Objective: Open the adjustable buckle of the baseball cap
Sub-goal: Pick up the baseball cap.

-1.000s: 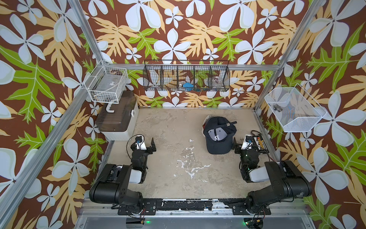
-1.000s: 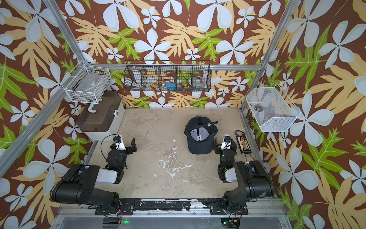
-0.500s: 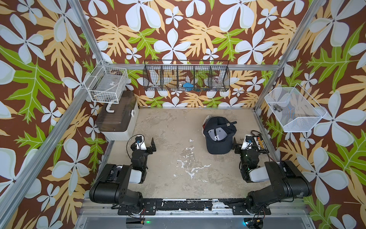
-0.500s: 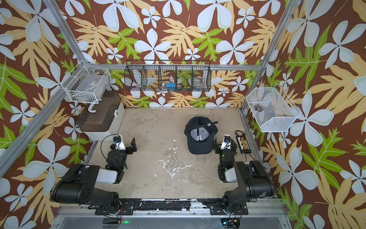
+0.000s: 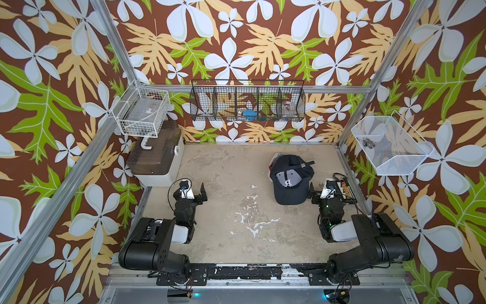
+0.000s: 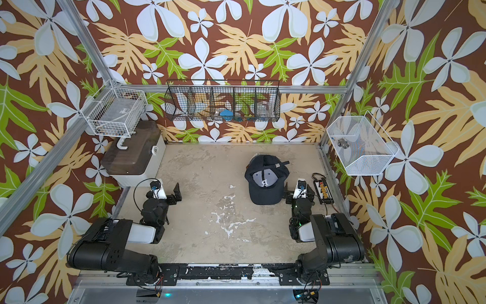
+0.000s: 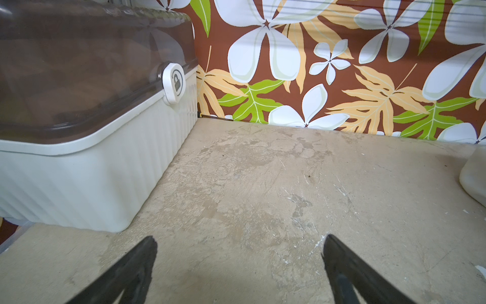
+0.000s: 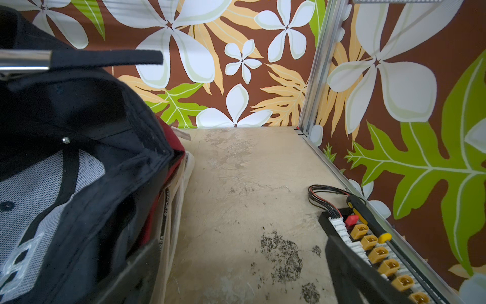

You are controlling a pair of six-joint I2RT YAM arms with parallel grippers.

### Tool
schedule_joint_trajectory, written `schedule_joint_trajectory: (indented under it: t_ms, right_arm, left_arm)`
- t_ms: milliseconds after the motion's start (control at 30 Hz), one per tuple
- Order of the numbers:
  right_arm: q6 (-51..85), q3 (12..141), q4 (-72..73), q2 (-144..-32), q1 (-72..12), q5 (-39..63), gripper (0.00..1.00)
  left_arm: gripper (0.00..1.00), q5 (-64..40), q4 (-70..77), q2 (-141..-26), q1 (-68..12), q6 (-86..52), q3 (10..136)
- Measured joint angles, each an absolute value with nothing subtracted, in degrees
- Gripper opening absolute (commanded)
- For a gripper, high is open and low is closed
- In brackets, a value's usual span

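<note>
nothing moved this last second. cap (image 5: pixel 289 184) upside down; right gripper (image 8: pixel 236 250) just beside it, left gripper (image 7: pixel 239 244) well apart, both spread wide, empty. buckle (image 8: pixel 23 61) at cap's far end untouched, task unstarted.

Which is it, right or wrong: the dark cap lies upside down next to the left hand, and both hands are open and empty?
Wrong in one respect. The cap lies upside down next to the right hand, not the left hand, which sits well away from it by the lidded box. Both top views show this. The rest holds: both hands are open and empty.
</note>
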State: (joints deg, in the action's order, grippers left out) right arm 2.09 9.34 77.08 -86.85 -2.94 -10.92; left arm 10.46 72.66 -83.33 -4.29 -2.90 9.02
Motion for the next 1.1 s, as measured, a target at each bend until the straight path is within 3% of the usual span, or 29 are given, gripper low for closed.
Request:
schedule_joint_trajectory:
  t_ms: [700,933,1100]
  right_arm:
    - [2.09,9.34,77.08,-86.85,-2.94,-10.92,1.0]
    - [1.87,9.34,76.99,-86.59,-2.94,-10.55,1.0]
    - [0.8,13.17,67.18,-76.95,-4.14,-8.8,1.0]
  left_arm:
    - [1.0,8.6,70.89,-82.3,-3.27,-3.01,9.78]
    - [1.0,11.75,60.6,-73.3,-3.29,-4.34,14.5]
    - [1.0,13.74,50.63,-67.2,-4.12,-4.91,18.87]
